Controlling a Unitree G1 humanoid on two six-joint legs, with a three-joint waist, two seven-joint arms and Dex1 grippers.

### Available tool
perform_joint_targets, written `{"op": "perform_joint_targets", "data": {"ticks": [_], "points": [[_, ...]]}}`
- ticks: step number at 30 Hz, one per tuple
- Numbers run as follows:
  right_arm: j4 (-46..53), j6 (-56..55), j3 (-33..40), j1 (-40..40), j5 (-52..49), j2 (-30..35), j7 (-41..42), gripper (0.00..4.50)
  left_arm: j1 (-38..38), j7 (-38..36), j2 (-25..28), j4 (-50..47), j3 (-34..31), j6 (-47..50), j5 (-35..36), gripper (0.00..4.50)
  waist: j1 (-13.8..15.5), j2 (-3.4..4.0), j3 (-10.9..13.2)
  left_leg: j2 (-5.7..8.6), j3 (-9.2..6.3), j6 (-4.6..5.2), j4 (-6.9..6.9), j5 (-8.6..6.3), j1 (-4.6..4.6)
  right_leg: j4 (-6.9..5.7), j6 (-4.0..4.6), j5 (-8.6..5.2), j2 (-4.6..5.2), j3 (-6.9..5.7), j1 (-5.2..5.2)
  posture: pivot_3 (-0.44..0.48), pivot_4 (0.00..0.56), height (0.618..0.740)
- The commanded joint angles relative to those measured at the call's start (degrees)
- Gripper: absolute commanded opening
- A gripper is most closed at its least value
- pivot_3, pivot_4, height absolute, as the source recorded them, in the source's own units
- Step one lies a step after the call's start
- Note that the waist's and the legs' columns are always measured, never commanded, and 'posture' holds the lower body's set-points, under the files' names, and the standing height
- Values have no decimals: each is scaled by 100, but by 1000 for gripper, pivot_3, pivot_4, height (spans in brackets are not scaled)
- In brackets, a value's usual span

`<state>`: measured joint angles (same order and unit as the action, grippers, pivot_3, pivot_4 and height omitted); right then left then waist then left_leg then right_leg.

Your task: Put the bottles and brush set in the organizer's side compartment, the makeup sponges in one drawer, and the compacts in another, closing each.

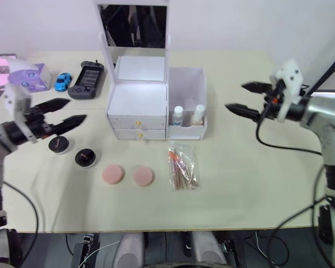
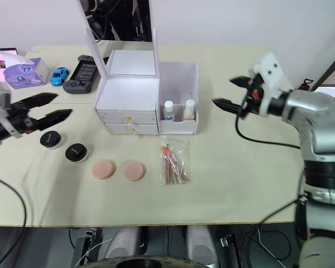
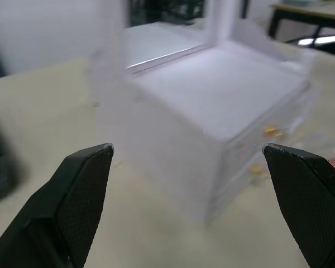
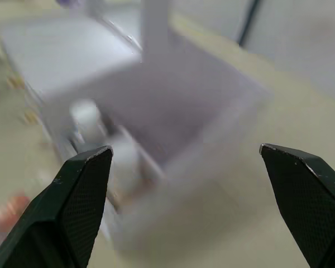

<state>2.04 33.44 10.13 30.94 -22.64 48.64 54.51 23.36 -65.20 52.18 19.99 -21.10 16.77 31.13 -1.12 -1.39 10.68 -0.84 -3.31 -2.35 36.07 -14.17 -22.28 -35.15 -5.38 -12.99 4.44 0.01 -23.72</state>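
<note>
Both bottles (image 1: pixel 187 115) stand in the side compartment (image 1: pixel 187 89) of the organizer (image 1: pixel 138 103), near the table's (image 1: pixel 251 173) far edge. The brush set (image 1: pixel 182 166), two makeup sponges (image 1: pixel 127 175) and two compacts (image 1: pixel 72 151) lie in front of the closed drawers. The left tool (image 1: pixel 63 114) and right tool (image 1: pixel 247 97) hover open and empty at either side.

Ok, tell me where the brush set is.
The brush set lies flat on the table in front of the organizer's side compartment, to the right of the two pink makeup sponges.
</note>
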Motion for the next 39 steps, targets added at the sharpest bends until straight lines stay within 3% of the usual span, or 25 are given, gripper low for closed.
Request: {"op": "perform_joint_targets", "data": {"ticks": [1,9,16,20,25,29,33,36,39], "points": [[68,-891,785,-714,12,204,204,4466,158,-167,344,1150,-221,-837,-393,4500,-5,3,1,-1,2,0,-1,0,2,-2,-1,0,-1,0,-1,0,150,740],[-1083,-2077,1599,-2230,159,407,518,4466,423,-321,666,3004,-206,-1863,-844,4500,38,-4,-3,2,8,0,17,0,9,1,3,-1,11,1,16,0,150,740],[-1280,-2361,1650,-2369,139,374,338,4466,575,-357,693,3513,-209,-2175,-932,4500,14,-3,-2,-2,9,-1,15,0,23,-7,7,2,7,1,19,0,150,740],[-1030,-2192,1544,-2208,45,444,389,4466,691,-464,633,3254,-131,-2135,-910,4500,27,-2,-2,-2,9,-1,15,1,23,-7,7,3,7,1,20,0,150,740],[319,-929,1340,-1907,-730,768,680,4466,451,-1120,516,1778,-99,-1242,-365,4500,27,7,4,-2,9,-2,16,1,20,-7,7,3,9,2,20,0,150,740],[1616,268,984,-1450,-1504,905,346,4466,-419,-1644,791,-555,163,640,488,4500,-11,8,2,-8,10,-3,8,0,20,-3,5,1,10,4,18,0,150,740],[2610,1388,836,-1230,-2383,986,-16,4466,-430,-1322,843,-2020,322,1907,1133,4500,69,4,5,-8,0,-4,8,0,11,-2,6,-2,9,-2,14,0,150,740],[3139,1995,802,-1213,-3000,960,-328,4466,-268,-935,512,-3046,364,2477,1802,4500,91,4,5,-6,-2,-4,14,0,4,7,5,-5,14,-5,18,0,150,740],[3578,2385,770,-1327,-3336,832,-880,4466,28,-474,422,-3728,854,3347,2209,4500,81,1,4,1,3,-4,23,0,-3,13,3,-4,22,-3,20,0,150,740]]}}
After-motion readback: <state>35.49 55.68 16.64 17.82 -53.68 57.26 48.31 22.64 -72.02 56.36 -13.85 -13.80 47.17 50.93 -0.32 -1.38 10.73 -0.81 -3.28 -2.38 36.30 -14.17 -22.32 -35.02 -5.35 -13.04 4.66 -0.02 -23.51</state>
